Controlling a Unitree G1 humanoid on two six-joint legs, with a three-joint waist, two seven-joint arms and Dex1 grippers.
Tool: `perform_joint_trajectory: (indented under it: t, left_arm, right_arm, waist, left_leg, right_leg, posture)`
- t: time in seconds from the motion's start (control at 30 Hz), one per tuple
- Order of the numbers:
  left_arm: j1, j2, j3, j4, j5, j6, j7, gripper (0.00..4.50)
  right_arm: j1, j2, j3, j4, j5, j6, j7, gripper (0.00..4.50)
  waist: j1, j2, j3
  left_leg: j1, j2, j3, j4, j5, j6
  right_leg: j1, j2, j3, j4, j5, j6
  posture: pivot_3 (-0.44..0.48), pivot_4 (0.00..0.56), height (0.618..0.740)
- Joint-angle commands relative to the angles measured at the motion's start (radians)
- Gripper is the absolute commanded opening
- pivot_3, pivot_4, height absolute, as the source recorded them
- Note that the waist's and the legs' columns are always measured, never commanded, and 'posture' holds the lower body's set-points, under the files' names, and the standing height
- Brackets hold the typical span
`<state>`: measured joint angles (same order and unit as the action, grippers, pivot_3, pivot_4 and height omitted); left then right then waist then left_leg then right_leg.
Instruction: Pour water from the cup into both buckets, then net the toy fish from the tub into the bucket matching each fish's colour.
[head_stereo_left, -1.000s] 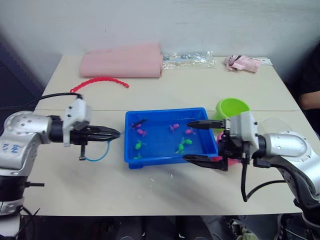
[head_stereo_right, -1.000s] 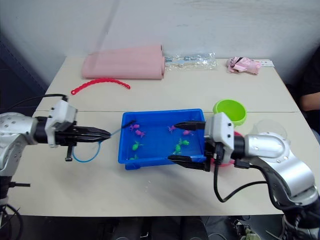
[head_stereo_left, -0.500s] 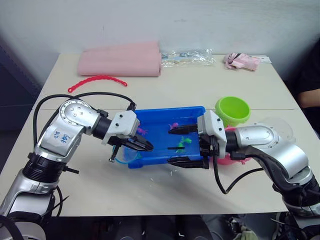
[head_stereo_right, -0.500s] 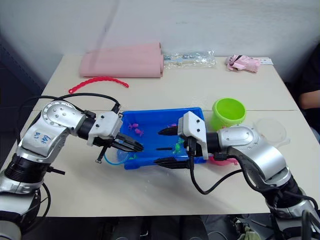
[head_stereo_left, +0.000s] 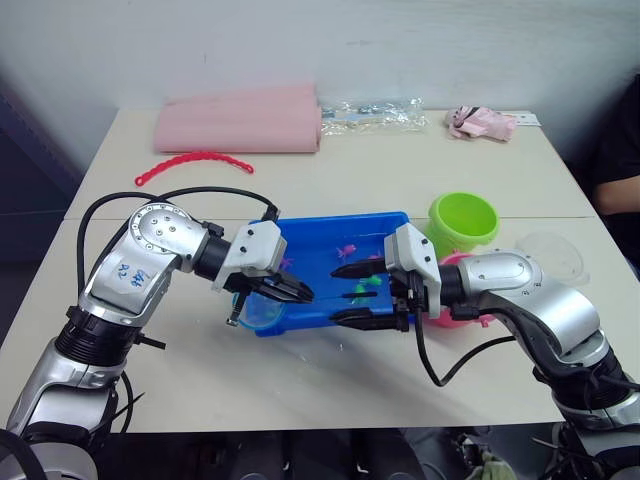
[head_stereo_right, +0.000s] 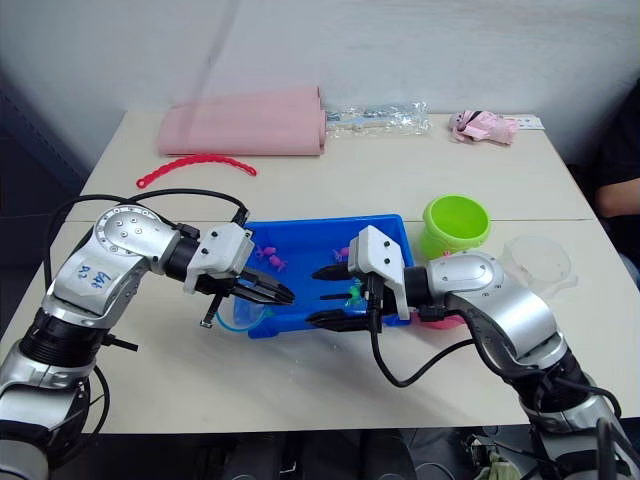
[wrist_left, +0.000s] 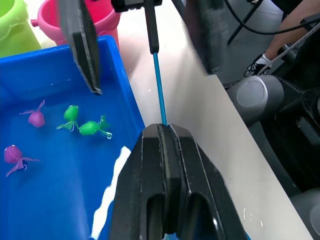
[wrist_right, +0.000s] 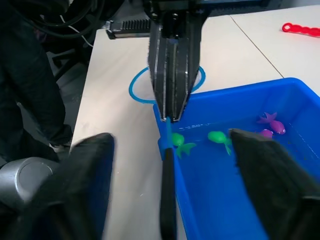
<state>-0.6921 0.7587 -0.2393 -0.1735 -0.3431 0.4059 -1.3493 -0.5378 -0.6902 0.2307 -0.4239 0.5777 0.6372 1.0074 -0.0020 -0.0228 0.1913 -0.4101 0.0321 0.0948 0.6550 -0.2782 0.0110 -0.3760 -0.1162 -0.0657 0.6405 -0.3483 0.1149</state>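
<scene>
The left gripper reaches over the near left corner of the blue tub, its fingers closed on the net. The net's light blue hoop hangs at the tub's near left edge, partly outside the rim over the desk, and its thin stick runs forward along the near rim toward the right gripper.

The right gripper comes in from the right over the near right part of the tub. Its fingers are spread wide, one over the water and one outside the near rim, and the tip of the net's stick lies between them without clearly touching either.

Small fish lie in the tub: green fish near the middle right and pink fish farther back.

The green bucket stands just right of the tub's far right corner, and the pink bucket sits nearer, mostly hidden behind the right arm. The clear cup stands on the desk right of the buckets.
</scene>
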Motion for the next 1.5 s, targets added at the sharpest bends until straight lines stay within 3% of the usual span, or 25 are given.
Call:
perform_joint_trajectory:
  t: [0.03, 0.07, 0.2, 0.33, 0.37, 0.43, 0.5, 0.7, 0.83, 0.93, 1.13, 1.33, 1.5]
  left_arm:
    - [-0.004, 0.006, 0.015, -0.037, -0.006, 0.007, 0.005, 0.0]
    - [-0.005, 0.007, 0.015, -0.036, -0.004, 0.008, 0.005, 0.0]
    - [-0.01, 0.005, 0.013, -0.031, 0.004, 0.011, 0.014, 0.0]
    - [-0.008, -0.004, 0.038, -0.032, -0.027, 0.041, 0.033, 0.0]
    - [-0.004, -0.019, 0.066, -0.037, -0.062, 0.055, 0.046, 0.53]
    - [0.001, -0.052, 0.137, -0.051, -0.151, 0.102, 0.078, 0.96]
    - [0.005, -0.088, 0.233, -0.047, -0.231, 0.106, 0.115, 1.81]
    - [0.018, -0.054, 0.439, 0.002, -0.351, 0.179, 0.197, 4.45]
    - [0.123, -0.023, 0.562, 0.065, -0.291, 0.031, 0.198, 4.48]
    - [0.263, 0.024, 0.577, 0.041, -0.282, 0.03, 0.157, 4.48]
    - [0.484, -0.003, 0.564, -0.022, -0.248, -0.048, 0.174, 4.48]
    - [0.524, -0.043, 0.5, -0.054, -0.223, -0.077, 0.207, 4.48]
    - [0.508, -0.055, 0.473, -0.061, -0.218, -0.081, 0.225, 4.48]
  right_arm:
    - [-0.019, 0.008, -0.016, -0.012, -0.009, -0.01, 0.005, 1.85]
    - [-0.021, 0.009, -0.016, -0.012, -0.01, -0.009, 0.006, 1.1]
    - [-0.028, 0.005, -0.012, -0.008, -0.019, -0.012, 0.018, 0.04]
    - [-0.025, 0.001, -0.015, -0.007, -0.027, -0.016, 0.03, 0.04]
    - [-0.023, 0.001, -0.018, -0.006, -0.031, -0.021, 0.033, 0.0]
    - [-0.021, -0.002, -0.023, -0.007, -0.032, -0.026, 0.04, 0.0]
    - [-0.02, -0.008, -0.033, -0.005, -0.034, -0.035, 0.046, 0.0]
    - [-0.003, -0.057, -0.094, 0.008, -0.031, -0.075, 0.081, 0.0]
    - [0.04, -0.132, -0.198, 0.036, -0.037, -0.095, 0.094, 0.0]
    - [0.097, -0.2, -0.293, 0.057, -0.022, -0.06, 0.088, 0.0]
    - [0.211, -0.304, -0.401, 0.091, -0.032, 0.024, 0.068, 0.0]
    - [0.209, -0.356, -0.369, 0.121, -0.056, 0.128, 0.029, 0.0]
    - [0.153, -0.329, -0.321, 0.138, -0.052, 0.212, -0.023, 0.0]
  waist:
    - [0.0, 0.0, 0.0]
    - [0.0, 0.0, 0.0]
    - [0.0, 0.0, 0.0]
    - [0.0, 0.0, 0.0]
    - [0.0, 0.0, 0.0]
    - [0.0, 0.0, 0.0]
    - [0.0, 0.0, 0.0]
    - [-0.003, 0.0, 0.0]
    - [-0.001, 0.0, 0.0]
    - [-0.001, 0.0, 0.0]
    - [0.0, 0.0, 0.0]
    - [-0.001, 0.0, 0.0]
    - [-0.002, 0.0, 0.0]
  left_leg:
    - [0.0, 0.0, 0.0, 0.0, 0.0, 0.0]
    - [0.0, 0.0, 0.0, 0.0, 0.0, 0.0]
    - [0.0, 0.0, 0.0, 0.001, 0.0, 0.0]
    - [0.0, 0.0, 0.0, 0.002, 0.0, 0.0]
    - [0.0, 0.0, 0.0, 0.002, 0.0, 0.0]
    - [0.0, 0.0, 0.0, 0.002, 0.0, 0.0]
    - [0.0, 0.0, -0.001, 0.003, 0.0, 0.0]
    - [0.0, 0.001, -0.001, 0.004, 0.0, 0.0]
    - [0.0, 0.0, -0.001, 0.004, 0.0, 0.0]
    - [0.0, 0.0, -0.001, 0.004, 0.0, 0.0]
    - [0.001, 0.0, 0.0, 0.003, -0.001, 0.001]
    - [0.002, 0.0, 0.0, 0.003, -0.002, 0.002]
    - [0.004, -0.002, 0.0, 0.001, -0.002, 0.002]
  right_leg:
    - [0.0, 0.0, 0.0, 0.0, 0.0, 0.0]
    - [0.0, 0.0, 0.0, 0.0, 0.0, 0.0]
    - [0.0, 0.0, 0.0, 0.001, 0.0, 0.0]
    - [0.0, 0.0, 0.0, 0.002, 0.0, 0.0]
    - [0.0, 0.0, 0.0, 0.002, 0.0, 0.0]
    - [0.0, 0.0, 0.0, 0.002, 0.0, 0.0]
    - [0.0, 0.0, 0.0, 0.003, 0.0, 0.0]
    - [0.0, 0.0, 0.0, 0.004, 0.0, 0.0]
    - [0.001, 0.0, 0.0, 0.004, 0.0, 0.0]
    - [0.001, -0.001, 0.0, 0.003, 0.0, 0.0]
    - [0.001, -0.003, 0.001, 0.002, 0.0, 0.0]
    - [0.002, -0.009, 0.001, -0.001, 0.0, 0.0]
    - [0.002, -0.012, 0.001, 0.0, 0.0, 0.0]
  posture:
    - [0.0, 0.15, 0.74]
    - [0.0, 0.15, 0.74]
    - [0.0, 0.15, 0.74]
    - [0.0, 0.15, 0.74]
    - [0.0, 0.15, 0.74]
    - [0.0, 0.15, 0.74]
    - [0.0, 0.15, 0.74]
    - [0.0, 0.15, 0.74]
    - [0.0, 0.15, 0.74]
    - [0.0, 0.15, 0.74]
    - [0.0, 0.15, 0.74]
    - [0.0, 0.15, 0.74]
    - [0.0, 0.15, 0.74]
